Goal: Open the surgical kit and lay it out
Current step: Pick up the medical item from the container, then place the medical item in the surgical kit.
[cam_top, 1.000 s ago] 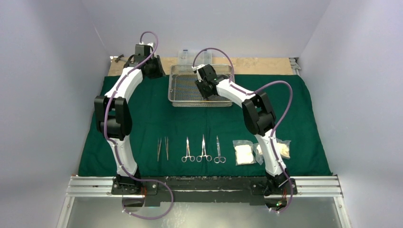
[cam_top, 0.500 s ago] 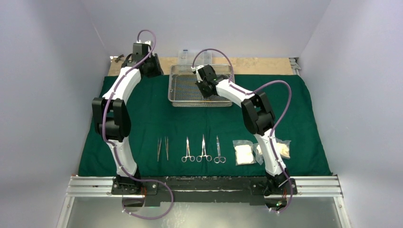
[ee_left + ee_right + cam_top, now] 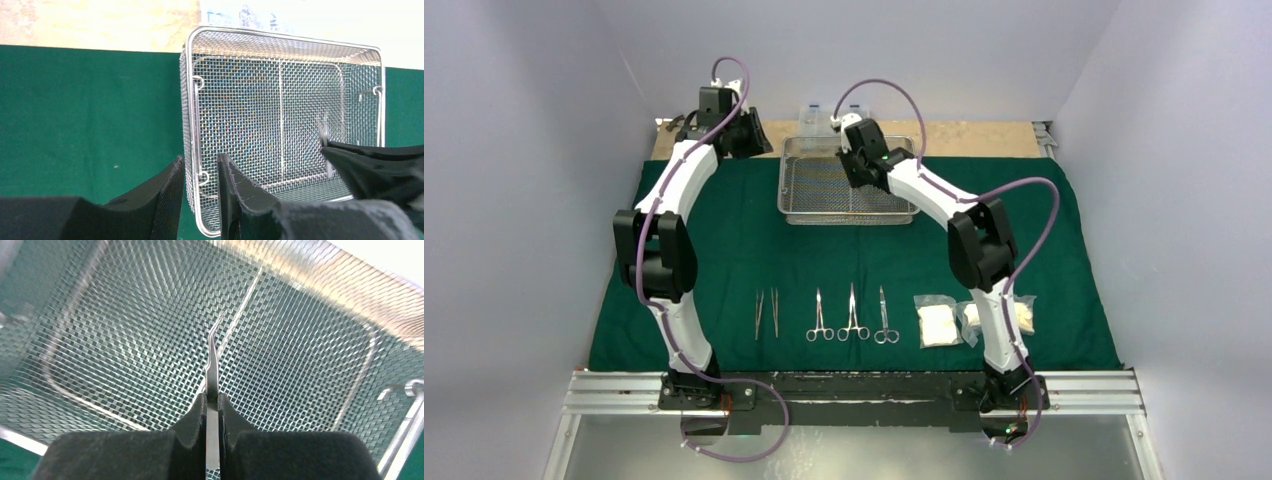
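Note:
The steel wire-mesh tray [image 3: 804, 195] sits at the back of the dark green cloth [image 3: 724, 250]. My left gripper [image 3: 199, 162] hangs in the air to the left of the tray, part open and empty. Over the tray floor [image 3: 125, 330], my right gripper [image 3: 212, 397] is shut on thin curved-tip tweezers [image 3: 214, 360], which point away from the camera. From above, the right gripper [image 3: 856, 176] hangs over the tray's middle. Two tweezers [image 3: 766, 313], three scissors-like instruments [image 3: 852, 318] and gauze packets [image 3: 938, 322] lie in a row near the front.
A clear plastic box [image 3: 819, 118] stands just behind the tray on the bare wooden strip [image 3: 964, 135]. The right arm's lower link partly covers the gauze packets at the front right [image 3: 1022, 315]. White walls close in both sides.
My right gripper has closed on the tweezers in the tray and drawn up and toward the back. The left arm shifted slightly and still holds nothing.

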{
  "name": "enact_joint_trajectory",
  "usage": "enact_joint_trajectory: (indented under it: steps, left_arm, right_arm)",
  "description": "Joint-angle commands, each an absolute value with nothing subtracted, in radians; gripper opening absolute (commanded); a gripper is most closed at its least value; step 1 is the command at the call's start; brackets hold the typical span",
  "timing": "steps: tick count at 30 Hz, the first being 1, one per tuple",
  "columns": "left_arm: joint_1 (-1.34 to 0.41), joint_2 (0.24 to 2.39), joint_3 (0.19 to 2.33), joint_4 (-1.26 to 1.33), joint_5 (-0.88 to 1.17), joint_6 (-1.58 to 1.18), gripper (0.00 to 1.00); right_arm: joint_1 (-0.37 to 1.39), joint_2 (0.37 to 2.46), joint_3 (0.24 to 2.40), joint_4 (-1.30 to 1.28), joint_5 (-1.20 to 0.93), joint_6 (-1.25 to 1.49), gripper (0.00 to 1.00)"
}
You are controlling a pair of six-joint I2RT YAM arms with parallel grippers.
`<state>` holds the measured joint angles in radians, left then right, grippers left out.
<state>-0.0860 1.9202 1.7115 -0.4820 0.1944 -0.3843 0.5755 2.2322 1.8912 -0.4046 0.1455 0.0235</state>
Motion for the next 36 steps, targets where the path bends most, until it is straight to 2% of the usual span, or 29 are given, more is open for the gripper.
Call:
enact_joint_trajectory:
  steps: [1,5,9,12,14,18,24,28,36]
  left_arm:
    - [-0.078,1.863,1.748,-0.420,0.280,-0.409,0.30]
    - [-0.079,1.847,1.740,-0.378,0.379,-0.419,0.30]
    - [-0.080,1.839,1.731,-0.284,0.596,-0.464,0.32]
    - [-0.085,1.824,1.647,-0.006,0.856,-0.652,0.33]
    - [-0.092,1.811,1.567,0.243,0.938,-0.820,0.35]
    - [-0.094,1.782,1.482,0.502,0.982,-0.990,0.41]
    - [-0.132,1.784,1.475,0.670,1.023,-1.118,0.45]
    - [-0.143,1.795,1.451,0.876,1.052,-1.276,0.45]
    - [-0.144,1.835,1.448,1.062,1.073,-1.428,0.45]
  right_arm:
    - [0.558,2.088,1.922,-0.304,0.124,0.083,0.03]
    - [0.526,2.056,1.961,-0.301,0.010,0.153,0.03]
    - [0.472,2.010,1.971,-0.234,-0.194,0.320,0.03]
    - [0.427,1.975,1.928,-0.090,-0.395,0.497,0.03]
    - [0.422,1.957,1.889,0.037,-0.507,0.584,0.04]
    - [0.423,1.942,1.837,0.240,-0.620,0.755,0.05]
    - [0.425,1.960,1.788,0.490,-0.679,0.974,0.04]
    - [0.425,1.959,1.774,0.544,-0.681,1.002,0.04]
    - [0.430,1.960,1.748,0.604,-0.667,1.039,0.04]
